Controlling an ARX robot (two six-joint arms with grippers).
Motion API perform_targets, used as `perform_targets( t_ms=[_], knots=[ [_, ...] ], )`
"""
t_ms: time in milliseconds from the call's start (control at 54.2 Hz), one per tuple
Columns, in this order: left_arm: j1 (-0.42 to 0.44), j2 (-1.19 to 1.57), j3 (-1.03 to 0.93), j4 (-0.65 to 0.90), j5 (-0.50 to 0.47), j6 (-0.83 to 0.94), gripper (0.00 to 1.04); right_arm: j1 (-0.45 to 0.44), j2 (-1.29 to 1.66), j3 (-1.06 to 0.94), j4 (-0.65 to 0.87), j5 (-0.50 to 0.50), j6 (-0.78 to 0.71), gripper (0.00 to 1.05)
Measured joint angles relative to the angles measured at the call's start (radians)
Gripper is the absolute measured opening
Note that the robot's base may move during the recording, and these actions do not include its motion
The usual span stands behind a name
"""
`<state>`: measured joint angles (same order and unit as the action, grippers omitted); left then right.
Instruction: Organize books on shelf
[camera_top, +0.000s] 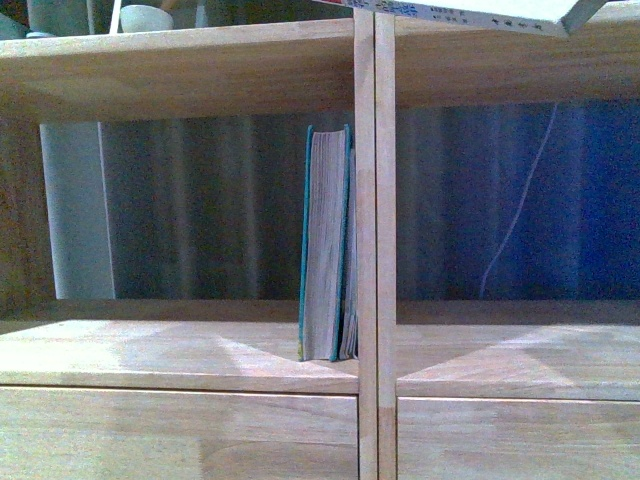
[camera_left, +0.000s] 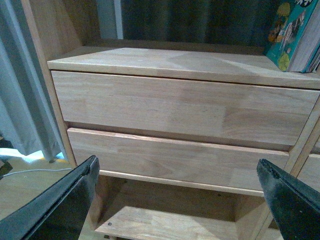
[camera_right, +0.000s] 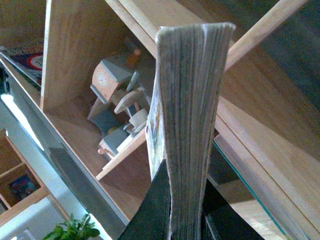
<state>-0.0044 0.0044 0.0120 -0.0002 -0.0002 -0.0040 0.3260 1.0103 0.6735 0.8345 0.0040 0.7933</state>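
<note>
A thick teal book (camera_top: 325, 245) stands upright on the light-wood shelf (camera_top: 180, 355), against the left side of its central divider (camera_top: 375, 200). A thinner book (camera_top: 350, 320) is squeezed between the two. My right gripper (camera_right: 185, 200) is shut on a book (camera_right: 192, 100) whose greyish page edges face the wrist camera, dark fingers (camera_right: 152, 210) pressing both covers. The front view shows this white book (camera_top: 470, 14) tilted and nearly edge-on at the top edge, above the right bay. Lower down, my left gripper (camera_left: 177, 172) hangs open and empty before the drawer fronts (camera_left: 175, 105). The teal book's colourful cover (camera_left: 287, 30) shows above.
Wooden toy figures (camera_right: 117, 110) sit in a shelf bay beside the held book. A cup (camera_top: 145, 17) rests on the top board. Behind the unit hang a curtain (camera_top: 200, 200) and a thin cable (camera_top: 520, 200). A green plant (camera_right: 72, 231) sits low down.
</note>
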Motion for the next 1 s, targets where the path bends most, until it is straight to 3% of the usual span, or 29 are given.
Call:
perform_targets(
  t_ms=[92, 222, 314, 794, 997],
  knots=[
    [0.004, 0.003, 0.001, -0.004, 0.017, -0.003, 0.97, -0.004, -0.001, 0.0, 0.0, -0.001, -0.001, 0.07],
    [0.173, 0.181, 0.081, -0.183, 0.476, -0.119, 0.97, -0.029, -0.005, 0.0, -0.003, -0.002, 0.0, 0.07],
    [0.232, 0.248, 0.101, -0.185, 0.657, -0.152, 0.97, -0.05, -0.007, -0.003, -0.003, -0.008, 0.004, 0.07],
    [0.5, 0.364, 0.338, -0.229, 1.02, -0.143, 0.97, -0.117, -0.011, -0.03, -0.006, -0.012, 0.029, 0.07],
    [0.577, 0.505, 0.547, -0.12, 1.146, -0.225, 0.97, -0.142, -0.016, -0.032, -0.019, -0.013, 0.035, 0.07]
  ],
)
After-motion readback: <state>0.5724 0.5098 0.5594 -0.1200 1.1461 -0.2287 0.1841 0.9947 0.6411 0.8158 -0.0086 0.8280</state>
